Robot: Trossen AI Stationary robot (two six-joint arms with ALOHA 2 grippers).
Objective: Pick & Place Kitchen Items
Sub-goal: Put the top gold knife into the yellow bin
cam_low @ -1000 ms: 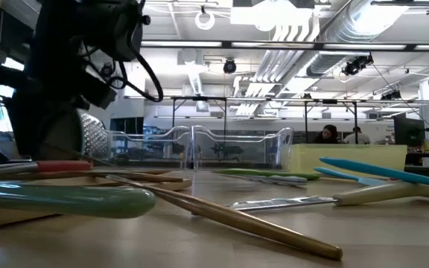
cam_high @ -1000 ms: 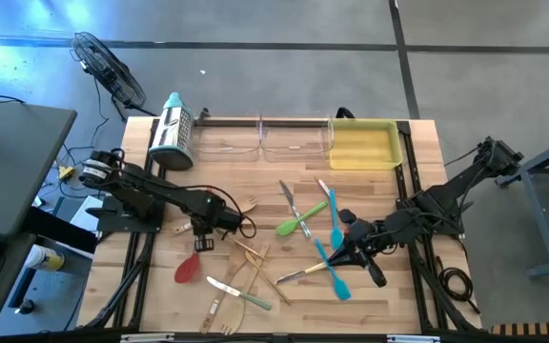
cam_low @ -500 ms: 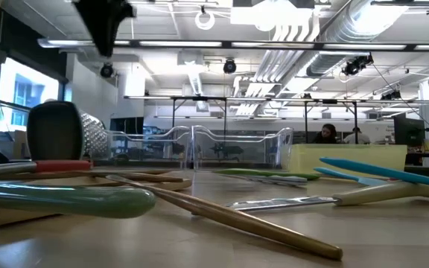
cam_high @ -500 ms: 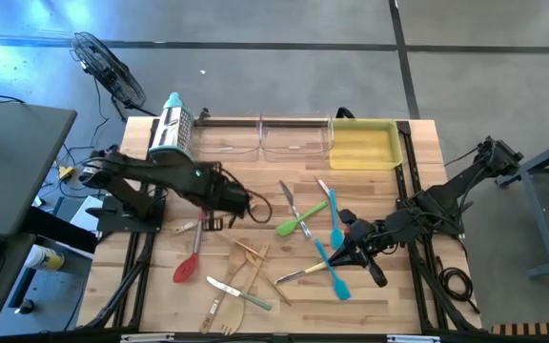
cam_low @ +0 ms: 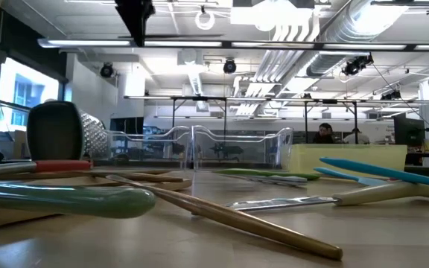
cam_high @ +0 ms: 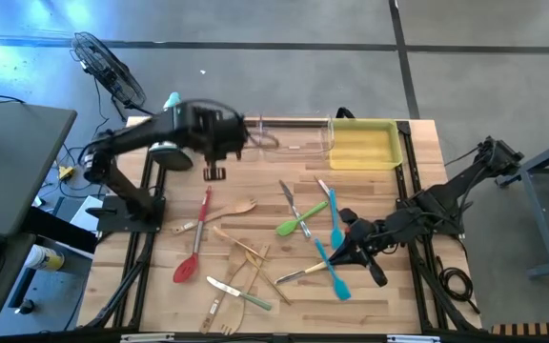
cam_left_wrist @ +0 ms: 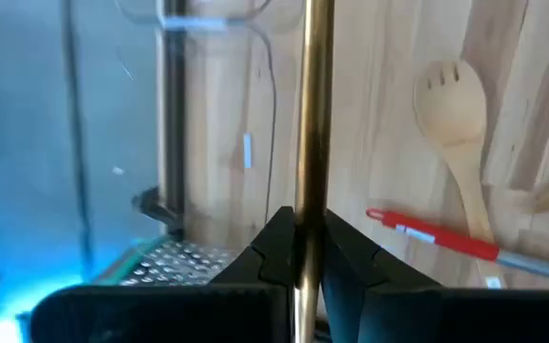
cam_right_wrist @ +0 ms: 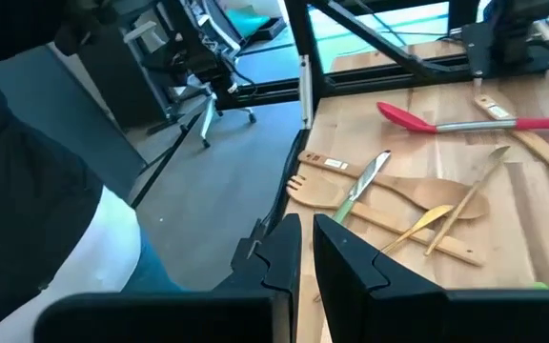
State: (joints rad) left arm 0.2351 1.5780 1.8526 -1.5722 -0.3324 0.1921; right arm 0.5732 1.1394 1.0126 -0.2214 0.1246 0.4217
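Observation:
My left gripper [cam_high: 215,173] hangs high over the table's far left, just short of the clear trays [cam_high: 294,143]. It is shut on a slim gold-coloured utensil [cam_left_wrist: 313,114]. On the wood below lie a red spatula [cam_high: 195,233], wooden spoons and forks [cam_high: 222,214], a green spatula [cam_high: 298,221], small knives [cam_high: 289,200] and blue spatulas [cam_high: 335,224]. My right gripper [cam_high: 339,255] hovers shut over the blue spatulas at the right, with nothing between its fingers [cam_right_wrist: 289,248]. My left gripper pinches the gold utensil's thin shaft [cam_left_wrist: 305,205] between its two fingers. The fingers slant steeply down from above and the shaft runs along them, sticking out past the fingertips. The utensil is lifted clear of the table.
A steel grater with a teal handle [cam_high: 172,100] stands at the far left, partly under my left arm. A yellow tray [cam_high: 362,145] sits right of the clear trays along the far edge. Utensils crowd the middle and near part of the table.
My left gripper has risen from table level beside the red spatula. It has swung toward the far edge and a little right, to the clear trays, tipping steeper as it went. The red spatula stays flat where it lay, its handle now uncovered.

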